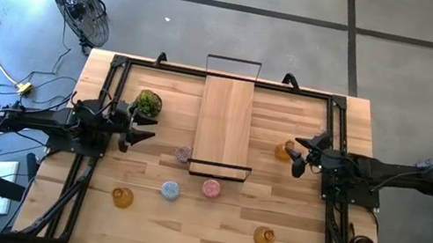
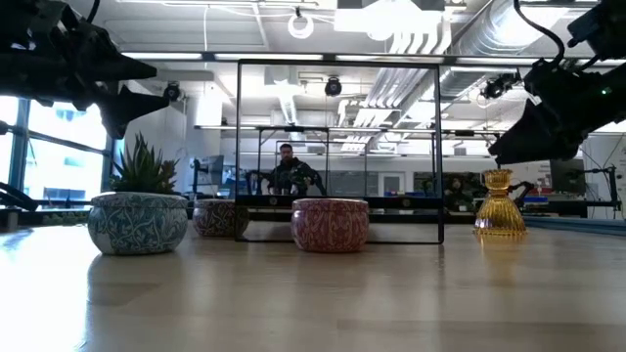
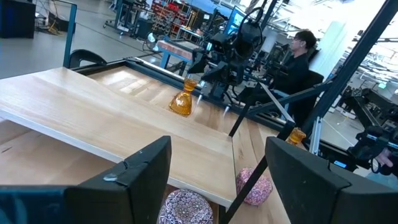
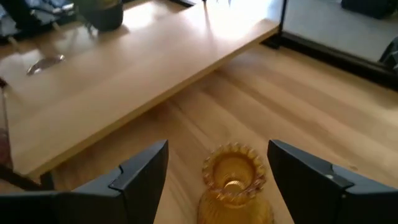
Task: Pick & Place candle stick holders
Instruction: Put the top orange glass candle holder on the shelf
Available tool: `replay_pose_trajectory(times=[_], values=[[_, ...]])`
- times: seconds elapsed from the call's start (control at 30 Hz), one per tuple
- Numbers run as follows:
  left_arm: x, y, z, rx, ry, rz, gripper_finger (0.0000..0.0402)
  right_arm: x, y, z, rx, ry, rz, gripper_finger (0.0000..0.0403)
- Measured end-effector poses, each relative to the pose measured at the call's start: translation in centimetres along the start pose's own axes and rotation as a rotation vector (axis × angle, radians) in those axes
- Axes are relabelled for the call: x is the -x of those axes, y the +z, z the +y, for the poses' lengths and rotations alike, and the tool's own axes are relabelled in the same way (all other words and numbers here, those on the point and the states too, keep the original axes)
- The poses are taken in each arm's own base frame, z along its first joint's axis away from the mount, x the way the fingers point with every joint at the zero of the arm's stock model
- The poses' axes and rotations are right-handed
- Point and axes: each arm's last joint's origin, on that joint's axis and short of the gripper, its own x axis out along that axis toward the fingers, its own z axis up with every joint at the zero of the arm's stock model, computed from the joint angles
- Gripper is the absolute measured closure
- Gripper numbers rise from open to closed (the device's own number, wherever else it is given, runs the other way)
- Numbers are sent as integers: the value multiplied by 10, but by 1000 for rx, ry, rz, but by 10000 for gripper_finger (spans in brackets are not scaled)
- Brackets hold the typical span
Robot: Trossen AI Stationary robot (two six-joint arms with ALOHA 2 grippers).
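Three amber holders stand on the table: one [image 1: 284, 150] right of the wooden shelf, one at the near left [image 1: 122, 198], one at the near right [image 1: 264, 236]. Two pink holders [image 1: 184, 154] [image 1: 211, 188] and a light-blue one [image 1: 170, 190] stand near the shelf's near end. My right gripper [image 1: 301, 160] is open and hovers just right of the first amber holder [image 4: 233, 180], whose frilled rim shows between its fingers; it touches nothing. My left gripper [image 1: 139, 132] is open and empty, left of the shelf, facing the pink holders [image 3: 183, 207] [image 3: 254, 185].
A raised wooden shelf [image 1: 225, 123] on a black wire frame stands mid-table. A green potted plant [image 1: 147, 102] stands just beyond my left gripper. A black frame rail [image 1: 120, 60] runs around the table. A person [image 2: 287, 168] sits in the room beyond.
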Motion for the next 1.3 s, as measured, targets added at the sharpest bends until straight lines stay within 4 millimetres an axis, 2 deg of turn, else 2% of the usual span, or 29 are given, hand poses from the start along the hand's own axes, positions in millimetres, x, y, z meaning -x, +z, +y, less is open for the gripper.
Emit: replay_pose_trajectory(times=[0.53,0.97,1.13,1.3], values=[[0,0,0,0,-1,1,144,-12,-12,1,39,-106,135,133],[0,0,0,0,0,1,144,-21,-12,6,74,-137,120,134],[0,0,0,0,-1,1,144,-24,-13,6,90,-173,122,167],[0,0,0,0,-1,1,144,-25,-12,8,108,-167,113,240]])
